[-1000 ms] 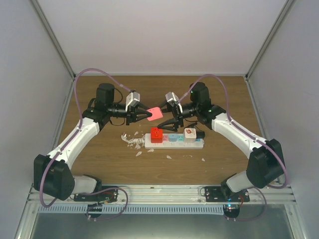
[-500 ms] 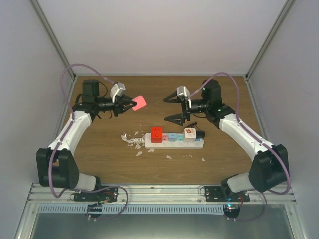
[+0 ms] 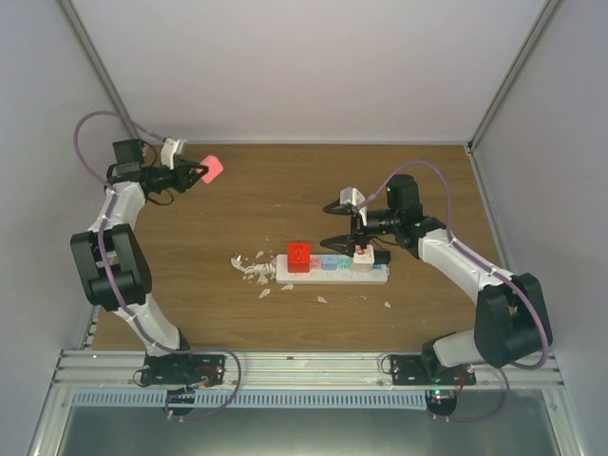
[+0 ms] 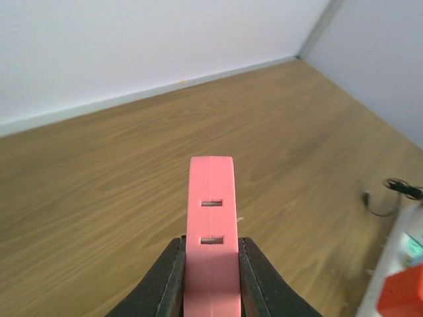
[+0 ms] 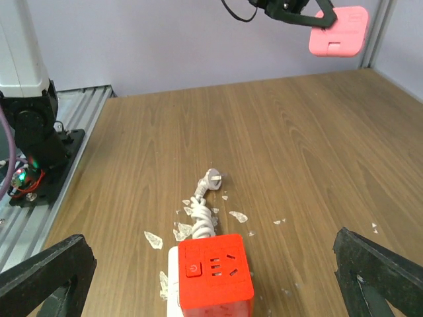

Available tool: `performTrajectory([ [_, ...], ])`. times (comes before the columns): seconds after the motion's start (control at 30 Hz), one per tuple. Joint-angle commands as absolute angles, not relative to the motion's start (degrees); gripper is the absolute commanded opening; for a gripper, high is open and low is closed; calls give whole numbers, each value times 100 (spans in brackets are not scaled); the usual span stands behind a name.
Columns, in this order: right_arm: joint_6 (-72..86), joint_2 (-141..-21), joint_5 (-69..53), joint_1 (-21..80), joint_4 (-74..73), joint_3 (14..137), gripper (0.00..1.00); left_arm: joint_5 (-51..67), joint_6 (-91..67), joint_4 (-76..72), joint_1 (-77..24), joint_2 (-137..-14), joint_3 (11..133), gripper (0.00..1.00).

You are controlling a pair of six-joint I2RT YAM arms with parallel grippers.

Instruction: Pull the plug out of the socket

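L claw (image 3: 198, 172): closed tight on pink plug (image 3: 212, 168); in the left wrist view the black fingers (image 4: 166, 281) press both flat sides of it, two slots facing cam.
L arm: stretched to far-left corner of the wood table (image 3: 285, 190), plug held up in the air, well apart from the strip.
R claw (image 3: 330, 223): wide open, holding nothing; in the right wrist view the fingers (image 5: 46, 277) sit at both bottom corners w/ a big gap between.
R claw position: hovering over the strip's mid section, between red cube and white plug in the top view; can't tell if lower finger touches anything.
Socket: white power strip (image 3: 332, 276) lies flat near table centre, long axis running L-R, pastel faces up.
Red cube adapter (image 3: 298, 256): sits on the strip's left end, outlet holes and a button on top per right wrist view.
White plug (image 3: 362, 253): seated in the strip toward its right end, reddish mark on top.
Black item (image 3: 381, 256): just beside white plug at right end; too small to ID.
Cord (image 5: 201, 214): short white stub bunched off the strip's left end, pronged tip (image 5: 213, 177) lying on the wood.
Debris: white chips (image 3: 321, 299) scattered around cord and along the strip's near side.
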State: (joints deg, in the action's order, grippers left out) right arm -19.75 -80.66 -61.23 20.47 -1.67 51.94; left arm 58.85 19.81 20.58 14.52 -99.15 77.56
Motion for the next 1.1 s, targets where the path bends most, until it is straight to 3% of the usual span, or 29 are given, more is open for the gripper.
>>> performTrajectory([
  [0.0,-2230,-8046,-6016,1995,-18,5074,100,5509,1476,1561,1853,-10542,8070,0],
  [0.53,-2358,-8101,-5983,2000,-18,4967,100,4363,761,1207,2360,-12438,9192,1],
  [0.93,-2372,-8278,-6006,1996,-18,5000,100,4382,583,1355,2442,-13260,9883,2],
  [1.07,-2382,-8304,-6011,1998,-17,5002,100,4411,551,1544,2452,-13465,10114,8],
])
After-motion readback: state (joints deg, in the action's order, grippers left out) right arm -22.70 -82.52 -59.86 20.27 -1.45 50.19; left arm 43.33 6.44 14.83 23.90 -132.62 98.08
